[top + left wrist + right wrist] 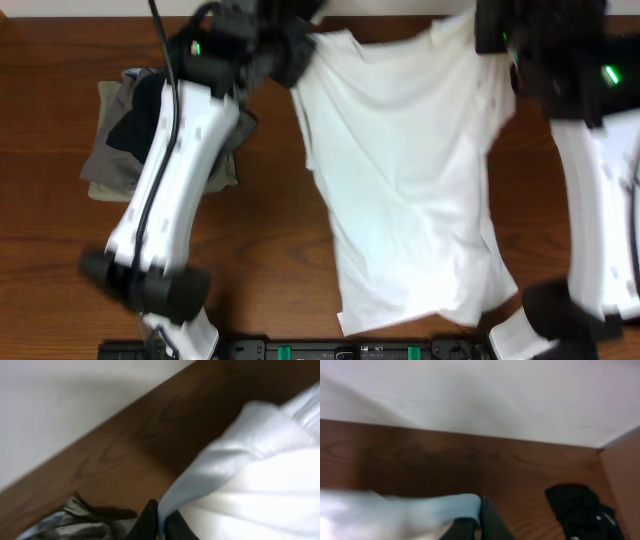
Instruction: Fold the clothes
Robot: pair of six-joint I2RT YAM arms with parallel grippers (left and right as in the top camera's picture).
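Note:
A large white T-shirt (405, 170) is held up over the middle of the brown table (270, 240). My left gripper (298, 48) is at its far left corner, shut on a fold of the white fabric (240, 475). In the left wrist view that fabric runs down between the two black fingers (150, 522) of the gripper (161, 522). My right gripper (490, 32) holds the far right corner. In the right wrist view, white cloth (405, 512) is pinched in the shut gripper (476, 522).
A pile of grey, khaki and black clothes (130, 140) sits at the left, partly under the left arm, and shows in the left wrist view (70, 522). A black garment (582, 510) lies right of the right gripper. A pale wall borders the table's far edge (480, 440).

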